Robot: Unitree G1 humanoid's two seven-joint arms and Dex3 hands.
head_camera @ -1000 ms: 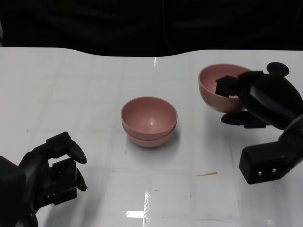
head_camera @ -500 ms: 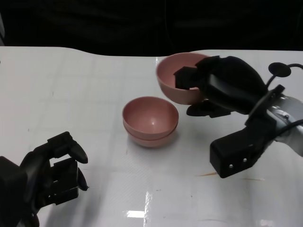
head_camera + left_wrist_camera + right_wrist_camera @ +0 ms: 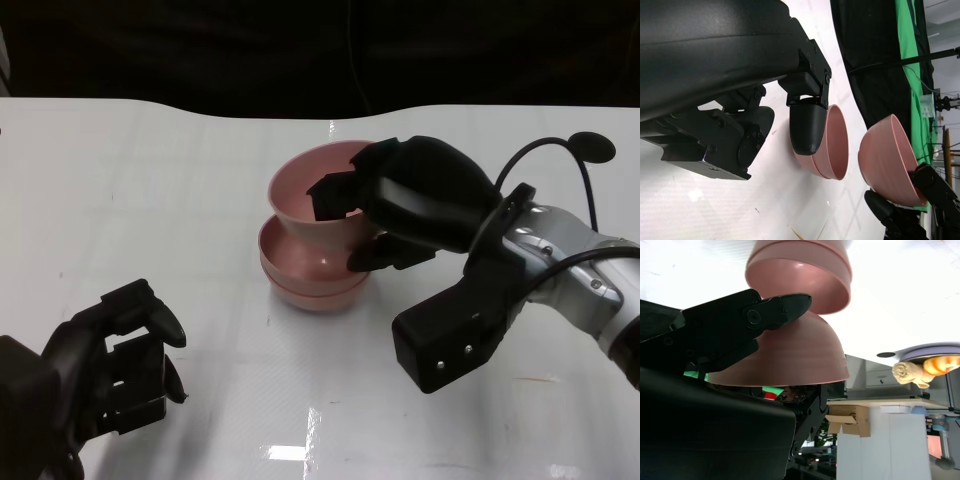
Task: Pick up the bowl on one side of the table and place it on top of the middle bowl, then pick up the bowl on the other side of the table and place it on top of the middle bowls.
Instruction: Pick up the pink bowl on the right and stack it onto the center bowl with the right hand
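Leftward across the counter the right hand has come, from the far right edge a second ago to a spot right over the middle stack, and the pink bowl has travelled with it. Its fingers hook over the bowl's near rim and reach inside, while a thumb-like part presses the outer wall from below, so the bowl is pinched fast between them. That bowl sits tilted, its mouth tipped toward the left of the head view. From the left wrist camera it hangs clear of the stack, with a gap showing between the two; from the head it overlaps the stack's far rim, so I cannot tell whether they touch there.

Beneath it the stacked bowls, one nested in the other and both the same pink, sit upright at the counter's centre. Behind the right hand the silver forearm runs out to the lower right, a black cable looping above it.

Down at the lower left the left hand rests low by the counter's near edge, well apart from the bowls, its fingers curled inward with nothing in them.
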